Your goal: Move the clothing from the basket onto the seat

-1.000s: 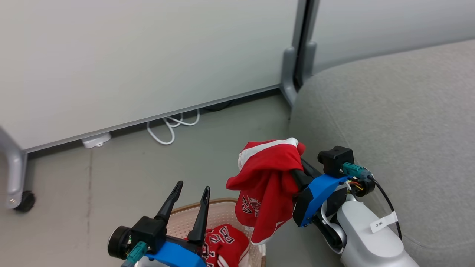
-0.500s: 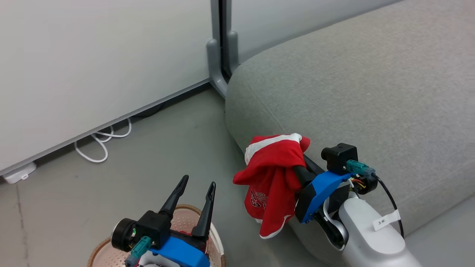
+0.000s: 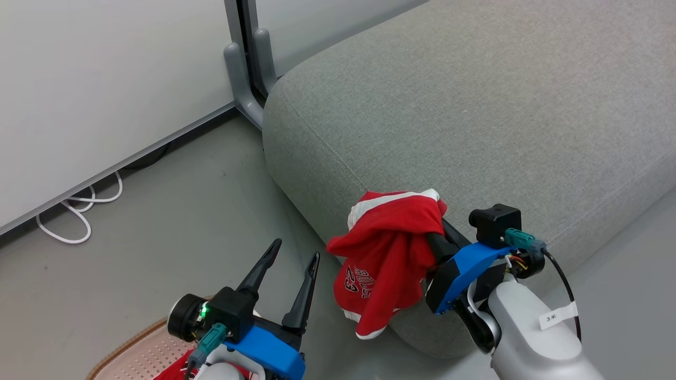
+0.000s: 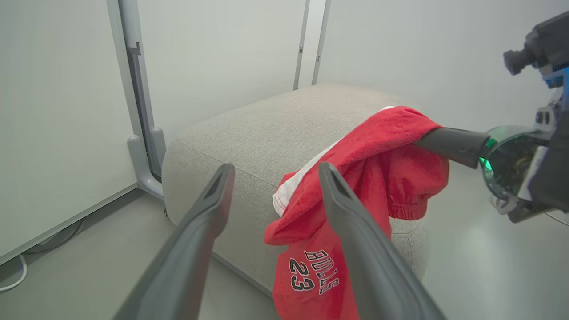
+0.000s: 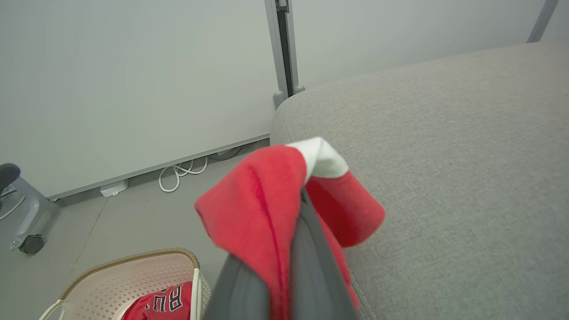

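Right pincer: the right gripper sits at the lower right of the head view. Its dark fingers are clamped together on cloth, with the tips buried in it.
Held clothing: a red garment with a broad white stripe and a "BULLS 23" print is draped over those fingers and hangs low of centre.
Left pincer: the left gripper is at the lower left, fingers spread wide with nothing between them.
Seat: the light-grey upholstered seat has rounded edges and spans the upper right. The held garment hangs before its near corner; I cannot tell whether they touch.
Basket: the cream perforated plastic basket with a brown woven-look rim stands on the grey floor, at the lower left of the right wrist view.
Other clothing: a red garment with black-and-white letters lies inside the basket.
Background: a grey partition post stands at the upper left, beside the seat's far corner.
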